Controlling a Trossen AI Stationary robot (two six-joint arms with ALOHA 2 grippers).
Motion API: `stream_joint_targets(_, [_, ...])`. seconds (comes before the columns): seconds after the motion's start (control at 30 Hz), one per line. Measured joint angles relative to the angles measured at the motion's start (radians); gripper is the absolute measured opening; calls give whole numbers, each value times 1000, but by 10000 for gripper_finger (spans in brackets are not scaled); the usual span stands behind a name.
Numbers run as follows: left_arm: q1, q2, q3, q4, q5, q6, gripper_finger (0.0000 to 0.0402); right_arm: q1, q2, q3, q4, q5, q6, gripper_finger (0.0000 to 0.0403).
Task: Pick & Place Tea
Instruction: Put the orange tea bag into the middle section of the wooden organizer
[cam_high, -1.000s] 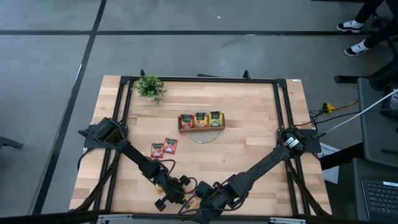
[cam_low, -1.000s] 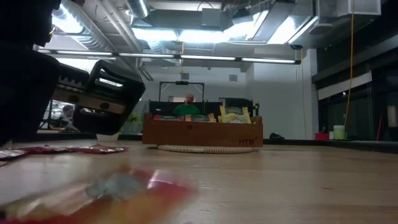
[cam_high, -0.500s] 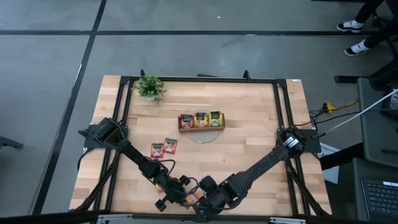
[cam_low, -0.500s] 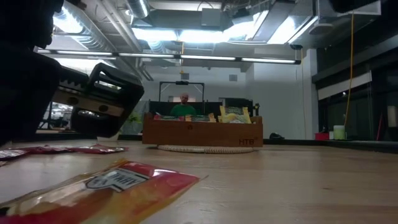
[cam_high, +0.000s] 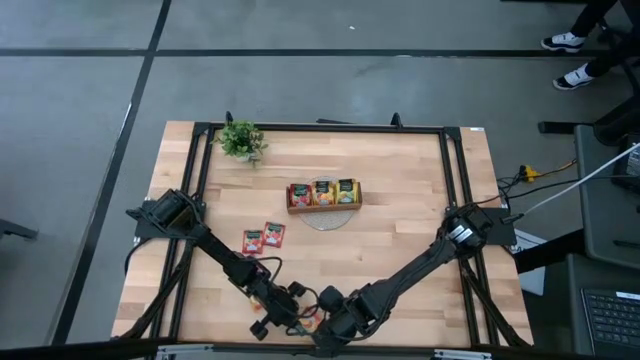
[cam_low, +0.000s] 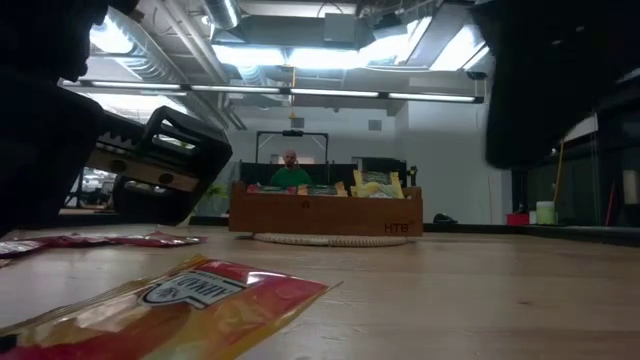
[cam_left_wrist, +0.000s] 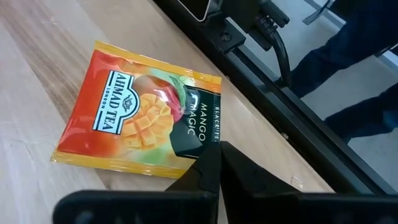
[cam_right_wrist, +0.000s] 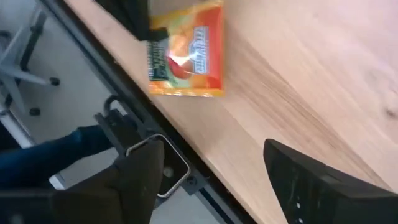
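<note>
High view shows the tray (cam_high: 323, 194) partly filled, two red sachets (cam_high: 262, 238) loose on the desk (cam_high: 400, 240), left jaws pinching an orange sachet (cam_left_wrist: 140, 118), right jaws spread.

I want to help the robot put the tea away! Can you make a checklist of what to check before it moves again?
1. Left claw shut on the orange tea sachet: ok, it pinches one corner.
2. Right claw open and off the sachet: ok.
3. Sachet lifted clear of the table: not ok, it looks flat on the wood near the front edge.
4. Wooden tray in place at mid-table: ok.
5. Room in the tray's orange compartment: cannot tell.
6. Two red sachets on the table, waiting: ok.
</note>
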Motion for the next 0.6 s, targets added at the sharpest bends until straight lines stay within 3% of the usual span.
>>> stream_joint_targets(0.2, [4, 0, 0, 4, 3, -5, 2, -14, 19, -44, 77, 0, -66, 275])
stream_joint_targets(0.6, [5, -2, 0, 3, 1, -19, 2, -24, 18, -230, 429, -7, -86, 275])
